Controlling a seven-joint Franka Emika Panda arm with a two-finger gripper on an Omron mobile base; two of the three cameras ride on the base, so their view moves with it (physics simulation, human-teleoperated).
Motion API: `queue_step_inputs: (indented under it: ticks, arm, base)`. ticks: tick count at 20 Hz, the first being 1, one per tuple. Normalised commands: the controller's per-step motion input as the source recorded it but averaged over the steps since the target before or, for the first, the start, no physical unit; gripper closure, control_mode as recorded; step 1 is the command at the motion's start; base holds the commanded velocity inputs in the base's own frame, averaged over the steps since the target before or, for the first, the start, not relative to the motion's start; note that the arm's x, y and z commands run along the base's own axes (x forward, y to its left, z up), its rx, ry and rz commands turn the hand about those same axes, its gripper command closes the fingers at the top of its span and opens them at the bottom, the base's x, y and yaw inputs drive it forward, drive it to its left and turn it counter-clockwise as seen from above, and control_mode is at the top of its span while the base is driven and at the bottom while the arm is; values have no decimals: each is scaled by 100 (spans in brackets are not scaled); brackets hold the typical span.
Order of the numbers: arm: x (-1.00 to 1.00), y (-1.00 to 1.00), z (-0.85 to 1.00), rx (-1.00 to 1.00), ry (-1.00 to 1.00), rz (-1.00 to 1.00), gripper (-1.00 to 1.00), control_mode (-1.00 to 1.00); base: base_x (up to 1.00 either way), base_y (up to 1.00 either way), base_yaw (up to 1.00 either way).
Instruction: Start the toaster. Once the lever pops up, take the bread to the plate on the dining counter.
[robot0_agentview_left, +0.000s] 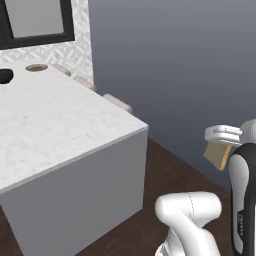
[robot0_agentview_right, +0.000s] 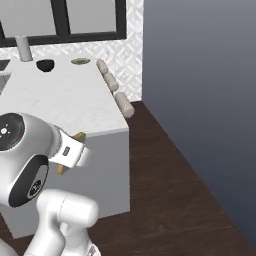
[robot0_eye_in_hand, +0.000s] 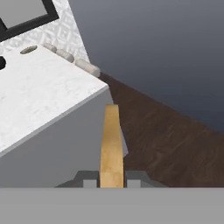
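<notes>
Two fingers (robot0_eye_in_hand: 112, 178) pinch the bread (robot0_eye_in_hand: 110, 146) at its lower edge, one dark tip on each flat face, so in the hand view the slice stands edge-on and runs from the tips toward 12 o'clock. In the left base view the bread (robot0_agentview_left: 218, 154) hangs just under the white hand at about 3 o'clock, over the dark wood floor (robot0_agentview_left: 165, 175) and off the corner of the desk (robot0_agentview_left: 55, 125). In the right base view only two tan parts of it (robot0_agentview_right: 79, 136) peek past the white hand, one above and one below.

The plate (robot0_agentview_left: 36, 67) sits at the far end of the marble desk, near 11 o'clock in the left base view, with a dark bowl (robot0_agentview_right: 45, 65) just beside it and beige stools (robot0_agentview_right: 116, 95) lined along the desk's long edge. So the carry is under way, and the plate is well apart from the bread.

To do this well, I judge the grip should hold steady and the slice be lifted above the desk top before it crosses the corner, or its free end may knock the edge. Approaching the plate, turning the slice flat and lowering it inside the rim before the fingers part should keep it from tipping onto the marble or striking the bowl.
</notes>
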Motion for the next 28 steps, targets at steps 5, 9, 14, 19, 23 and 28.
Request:
queue_step_inputs:
  ticks: [5, 9, 14, 19, 23, 28]
  arm:
    - [0, 0, 0, 0, 0, 0, 100, 100]
    - [0, 0, 0, 0, 0, 0, 100, 100]
    - [0, 0, 0, 0, 0, 0, 100, 100]
    - [0, 0, 0, 0, 0, 0, 100, 100]
    - [0, 0, 0, 0, 0, 0, 100, 100]
    - [0, 0, 0, 0, 0, 0, 100, 100]
  base:
    - [100, -57, 23]
    - [100, -53, 30]
    - [99, -58, 33]
    - [74, -68, 31]
    - [52, -73, 23]
    - [93, -49, 20]
